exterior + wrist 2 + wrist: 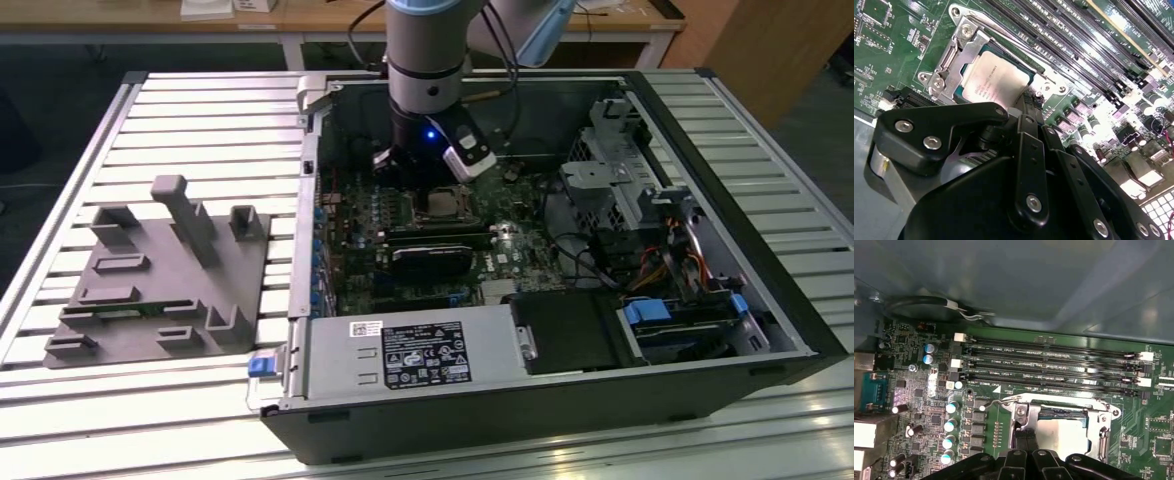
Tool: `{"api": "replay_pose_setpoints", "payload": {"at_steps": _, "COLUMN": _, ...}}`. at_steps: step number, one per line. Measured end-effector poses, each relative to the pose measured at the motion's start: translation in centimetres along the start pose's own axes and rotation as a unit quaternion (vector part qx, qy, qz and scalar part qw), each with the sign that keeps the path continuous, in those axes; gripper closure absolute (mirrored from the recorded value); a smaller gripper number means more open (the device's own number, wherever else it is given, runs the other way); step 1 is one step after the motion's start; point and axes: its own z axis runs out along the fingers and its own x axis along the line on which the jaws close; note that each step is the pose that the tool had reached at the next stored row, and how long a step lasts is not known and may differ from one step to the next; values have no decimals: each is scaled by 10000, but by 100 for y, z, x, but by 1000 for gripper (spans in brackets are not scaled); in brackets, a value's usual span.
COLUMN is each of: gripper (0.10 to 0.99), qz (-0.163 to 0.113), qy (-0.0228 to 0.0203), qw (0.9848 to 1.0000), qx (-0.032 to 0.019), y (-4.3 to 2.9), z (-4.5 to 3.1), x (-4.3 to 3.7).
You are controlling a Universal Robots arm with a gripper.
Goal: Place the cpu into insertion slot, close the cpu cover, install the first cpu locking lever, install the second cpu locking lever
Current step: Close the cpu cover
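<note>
Judging by the cover [961,47] shut over the cpu [996,85], lever 1 [996,402] is the job at hand; the clenched gripper [1025,439] is set at the cover's edge; hooking down is probably required.

Memory slots [1054,361] just beside cpu cover [1102,424]

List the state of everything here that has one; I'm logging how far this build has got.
cpu: seated flat, face up.
cpu cover: lowered, framing the cpu.
locking lever: wire end beside the cover; cannot tell whether it is latched.
gripper: shut, tips at the cover's edge.
computer case: lying on its side, panel off.
</note>
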Motion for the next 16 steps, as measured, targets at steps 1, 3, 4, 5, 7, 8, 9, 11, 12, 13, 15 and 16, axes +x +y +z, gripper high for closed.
{"api": "replay_pose_setpoints", "payload": {"at_steps": 1, "gripper": 980, "qz": 0, "qy": 0, "qw": 10000, "qx": 0, "y": -1, "z": 0, "x": -8}}
{"api": "replay_pose_setpoints", "payload": {"at_steps": 3, "gripper": 980, "qz": -1, "qy": -3, "qw": 10000, "qx": -3, "y": -1, "z": 3, "x": -25}}
{"api": "replay_pose_setpoints", "payload": {"at_steps": 4, "gripper": 980, "qz": -1, "qy": -2, "qw": 10000, "qx": -2, "y": -2, "z": 2, "x": -31}}
{"api": "replay_pose_setpoints", "payload": {"at_steps": 5, "gripper": 980, "qz": -1, "qy": 0, "qw": 10000, "qx": 0, "y": -3, "z": 1, "x": -34}}
{"api": "replay_pose_setpoints", "payload": {"at_steps": 7, "gripper": 980, "qz": 0, "qy": 0, "qw": 10000, "qx": 0, "y": -3, "z": 0, "x": -34}}
{"api": "replay_pose_setpoints", "payload": {"at_steps": 8, "gripper": 980, "qz": 0, "qy": 0, "qw": 10000, "qx": 0, "y": -3, "z": 0, "x": -34}}
{"api": "replay_pose_setpoints", "payload": {"at_steps": 9, "gripper": 980, "qz": 0, "qy": 0, "qw": 10000, "qx": 0, "y": -3, "z": 0, "x": -35}}
{"api": "replay_pose_setpoints", "payload": {"at_steps": 11, "gripper": 980, "qz": 0, "qy": 1, "qw": 10000, "qx": 2, "y": -3, "z": -11, "x": -35}}
{"api": "replay_pose_setpoints", "payload": {"at_steps": 12, "gripper": 980, "qz": 0, "qy": 1, "qw": 10000, "qx": 1, "y": -2, "z": -21, "x": -35}}
{"api": "replay_pose_setpoints", "payload": {"at_steps": 13, "gripper": 980, "qz": 0, "qy": 0, "qw": 10000, "qx": 1, "y": -1, "z": -35, "x": -35}}
{"api": "replay_pose_setpoints", "payload": {"at_steps": 15, "gripper": 980, "qz": 0, "qy": 0, "qw": 10000, "qx": 0, "y": 0, "z": -62, "x": -36}}
{"api": "replay_pose_setpoints", "payload": {"at_steps": 16, "gripper": 980, "qz": 0, "qy": 0, "qw": 10000, "qx": 1, "y": 0, "z": -71, "x": -36}}
